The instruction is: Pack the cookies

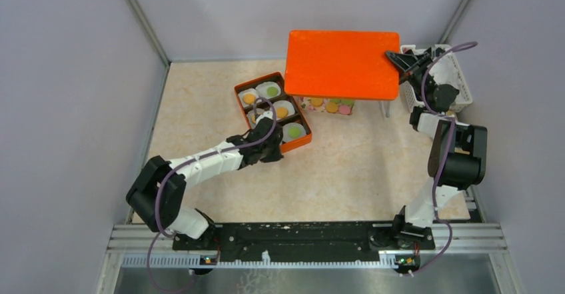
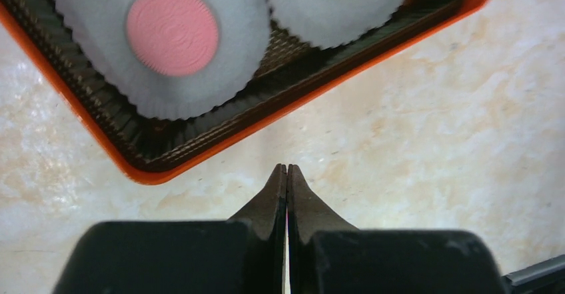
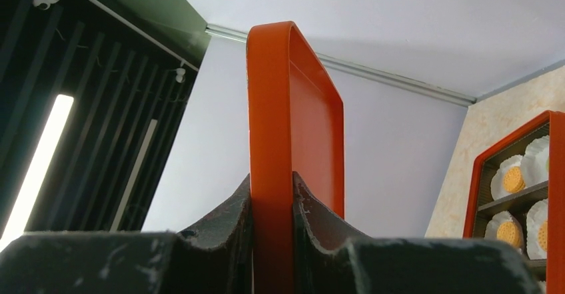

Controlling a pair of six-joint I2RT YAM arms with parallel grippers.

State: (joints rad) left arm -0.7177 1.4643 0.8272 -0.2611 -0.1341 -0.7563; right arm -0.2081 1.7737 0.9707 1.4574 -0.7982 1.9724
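Cookies lie flat in my orange box, one per paper cup; loose ones sit just beyond.

Plain pale lilac-grey walls close three sides of the bench, whose top is beige and marbled. Thin metal posts mark the back corners. Overhead, a dark slatted ceiling carries a long bright lamp.

the right gripper is clamping both black fingers on the edge of an orange lid, which is standing edge-on up the middle. at far right, an orange box is sitting on the desk, holding orange cookies in white paper cups.
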